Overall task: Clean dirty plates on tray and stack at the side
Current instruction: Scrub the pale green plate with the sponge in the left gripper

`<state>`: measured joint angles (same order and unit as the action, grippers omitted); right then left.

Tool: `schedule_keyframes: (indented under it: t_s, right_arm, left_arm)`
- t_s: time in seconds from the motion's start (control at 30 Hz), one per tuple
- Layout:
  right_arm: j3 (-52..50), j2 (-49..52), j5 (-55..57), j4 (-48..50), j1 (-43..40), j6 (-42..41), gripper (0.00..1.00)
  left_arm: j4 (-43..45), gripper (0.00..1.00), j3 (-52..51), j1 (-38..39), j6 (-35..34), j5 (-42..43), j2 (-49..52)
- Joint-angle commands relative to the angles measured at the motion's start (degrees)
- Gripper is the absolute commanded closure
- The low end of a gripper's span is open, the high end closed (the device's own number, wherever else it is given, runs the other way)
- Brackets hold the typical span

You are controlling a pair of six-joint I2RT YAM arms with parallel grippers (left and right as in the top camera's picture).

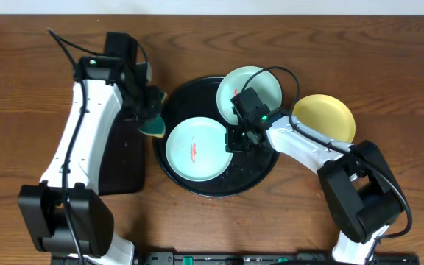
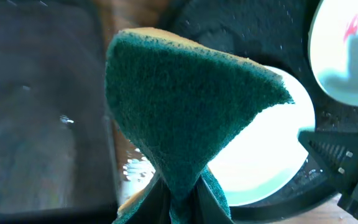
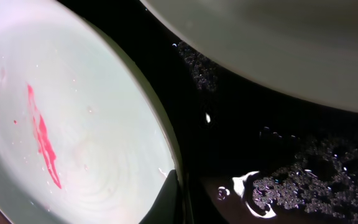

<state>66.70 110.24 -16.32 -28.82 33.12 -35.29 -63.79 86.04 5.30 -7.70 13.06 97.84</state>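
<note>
- Green sponge pinched in left hand, hanging over round tray's left rim, just beside smeared mint plate.
- Right hand pressed together at that plate's right rim; can't tell if rim is caught btwn fingers.
- Step, I reckon: scrub of first plate. Next: steady plate, bring sponge down on red streak.
- 2nd mint plate crowds right hand from behind.
- Yellow plate sits off tray on table; open room past it for stacking. Rect tray blocks left side.

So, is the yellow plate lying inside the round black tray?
No, the yellow plate lies on the wooden table, outside the rim of the round black tray, on its right side.
</note>
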Motion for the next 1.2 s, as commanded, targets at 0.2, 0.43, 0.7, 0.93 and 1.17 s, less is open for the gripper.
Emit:
schedule_keyframes:
  t_s: [0.2,0.43,0.7,0.93,1.17]
  right_arm:
    - [0.7,1.4,0.1,0.2,-0.2,0.2,0.99]
    - [0.7,1.4,-0.3,0.4,-0.2,0.2,0.99]
    - [0.7,1.4,-0.3,0.8,-0.2,0.2,0.99]
    - [0.7,1.4,-0.3,0.8,-0.2,0.2,0.99]
    - [0.7,1.4,-0.3,0.7,-0.2,0.2,0.99]
  left_arm:
    - [9.8,0.93,-10.1,7.6,-8.2,3.0,0.3]
    - [15.1,0.92,-14.7,12.2,-14.5,-5.0,2.2]
    - [15.3,0.93,-14.7,13.0,-15.6,-6.1,9.4]
    - [15.3,0.93,-14.7,15.0,-15.3,0.0,12.3]
    - [19.1,0.93,-14.7,18.8,-9.7,11.0,12.2]
